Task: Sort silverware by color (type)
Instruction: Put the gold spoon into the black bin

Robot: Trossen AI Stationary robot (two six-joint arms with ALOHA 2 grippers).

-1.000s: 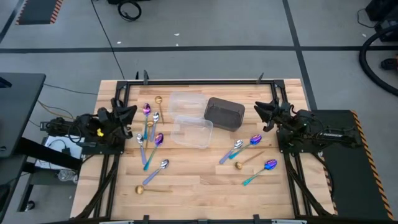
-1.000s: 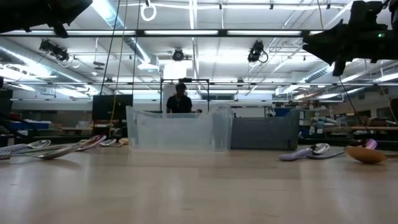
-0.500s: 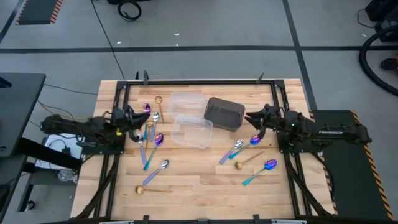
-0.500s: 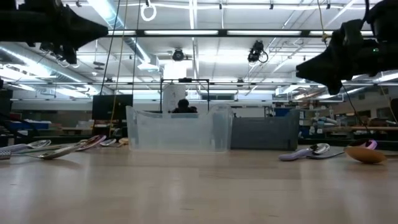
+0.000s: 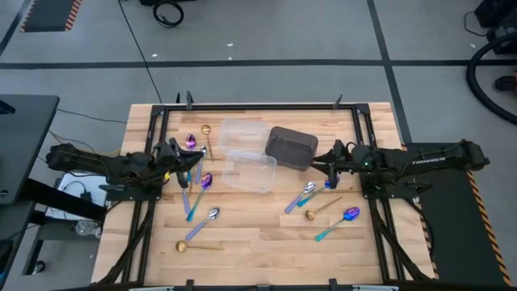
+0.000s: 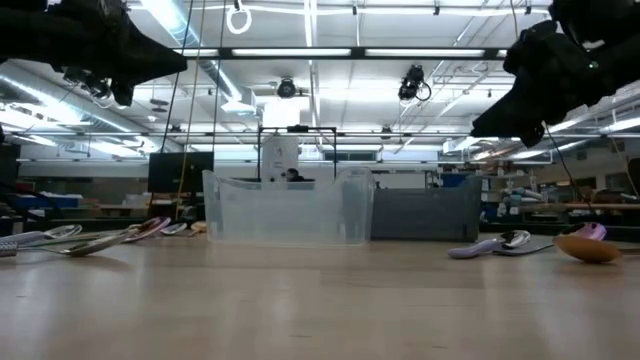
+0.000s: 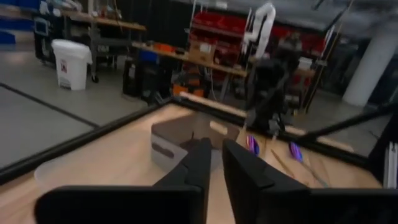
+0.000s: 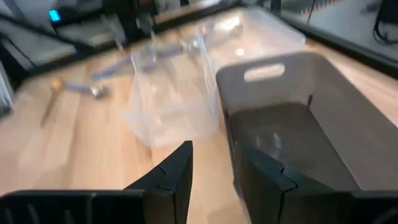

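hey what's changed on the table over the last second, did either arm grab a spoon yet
No grab yet. Both arms have reached inward from the table's sides: the left gripper now hangs over the left cluster of spoons, and the right gripper has come beside the dark bin. Both hold nothing, the left's fingers nearly closed, the right's part open. Spoons, clear tubs and bin lie as before.

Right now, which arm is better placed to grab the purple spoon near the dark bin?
Right, probably. The right gripper hovers just beside that purple spoon, next to the dark bin. The left gripper is across the table over the other cluster.
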